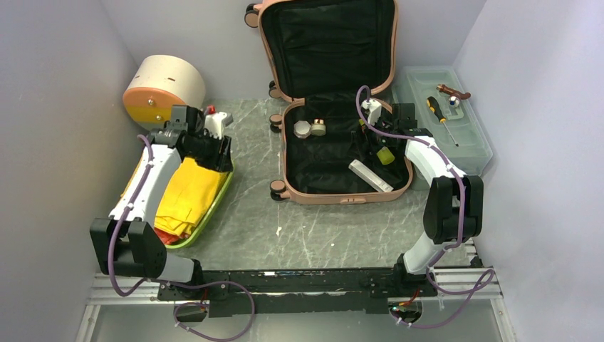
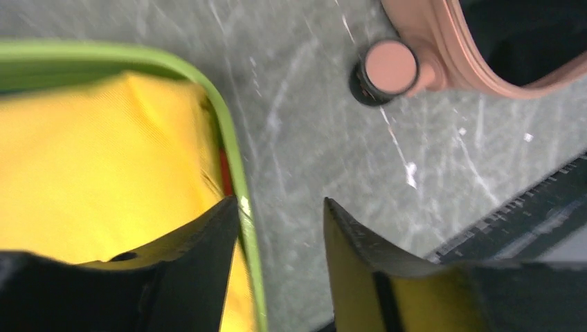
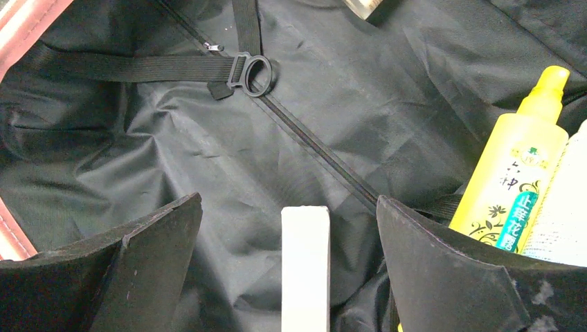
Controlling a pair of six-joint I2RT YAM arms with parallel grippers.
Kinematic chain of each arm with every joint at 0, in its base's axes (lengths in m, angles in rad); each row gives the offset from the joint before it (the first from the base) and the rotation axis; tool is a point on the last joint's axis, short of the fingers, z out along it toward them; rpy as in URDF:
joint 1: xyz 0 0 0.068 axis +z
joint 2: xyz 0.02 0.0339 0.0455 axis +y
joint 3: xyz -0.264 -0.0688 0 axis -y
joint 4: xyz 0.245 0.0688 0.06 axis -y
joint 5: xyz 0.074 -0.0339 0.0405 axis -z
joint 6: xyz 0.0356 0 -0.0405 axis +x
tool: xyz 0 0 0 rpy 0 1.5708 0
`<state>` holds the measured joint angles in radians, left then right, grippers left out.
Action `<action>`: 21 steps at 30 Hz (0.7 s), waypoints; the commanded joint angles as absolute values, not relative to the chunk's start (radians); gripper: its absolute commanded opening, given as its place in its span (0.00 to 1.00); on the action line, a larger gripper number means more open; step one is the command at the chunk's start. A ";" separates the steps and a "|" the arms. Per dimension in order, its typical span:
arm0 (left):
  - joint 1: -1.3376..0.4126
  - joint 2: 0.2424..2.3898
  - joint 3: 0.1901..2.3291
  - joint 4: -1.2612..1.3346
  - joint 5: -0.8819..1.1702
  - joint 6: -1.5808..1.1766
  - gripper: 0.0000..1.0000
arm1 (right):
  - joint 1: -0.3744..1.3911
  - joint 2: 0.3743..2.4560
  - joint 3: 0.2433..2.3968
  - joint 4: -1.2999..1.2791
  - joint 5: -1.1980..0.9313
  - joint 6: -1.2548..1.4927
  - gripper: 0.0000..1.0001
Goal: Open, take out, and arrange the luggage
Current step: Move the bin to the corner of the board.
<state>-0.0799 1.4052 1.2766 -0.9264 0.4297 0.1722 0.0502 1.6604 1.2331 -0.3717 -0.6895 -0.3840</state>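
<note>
1. Left jaws are parted and hold nothing; they hang over the rim of the green tray (image 2: 232, 149), beside the yellow cloth (image 2: 90, 166).
2. The luggage (image 1: 342, 197) lies open mid-tabletop (image 1: 306, 235), its lid upright at the back.
3. Right jaws are spread wide and empty inside it, straddling a white bar (image 3: 304, 270) near a yellow spray bottle (image 3: 516, 180).

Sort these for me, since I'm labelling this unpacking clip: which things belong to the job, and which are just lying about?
Job: luggage, white box, yellow bottle, small jars, green tray, yellow cloth.
Lying about: cream round box, toolbox, screwdriver.
</note>
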 commanded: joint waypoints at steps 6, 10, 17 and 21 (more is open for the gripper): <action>-0.075 1.648 1.467 -0.629 0.203 0.429 0.03 | 0.050 1.636 1.237 -0.339 -0.691 -0.379 1.00; -0.064 1.839 1.566 -0.613 0.157 0.495 0.00 | 0.048 1.629 1.235 -0.339 -0.689 -0.383 1.00; -0.028 2.038 1.647 -0.602 0.021 0.543 0.00 | 0.047 1.623 1.232 -0.338 -0.691 -0.390 1.00; -0.006 2.039 1.604 -0.587 -0.123 0.504 0.00 | 0.046 1.628 1.231 -0.336 -0.690 -0.397 1.00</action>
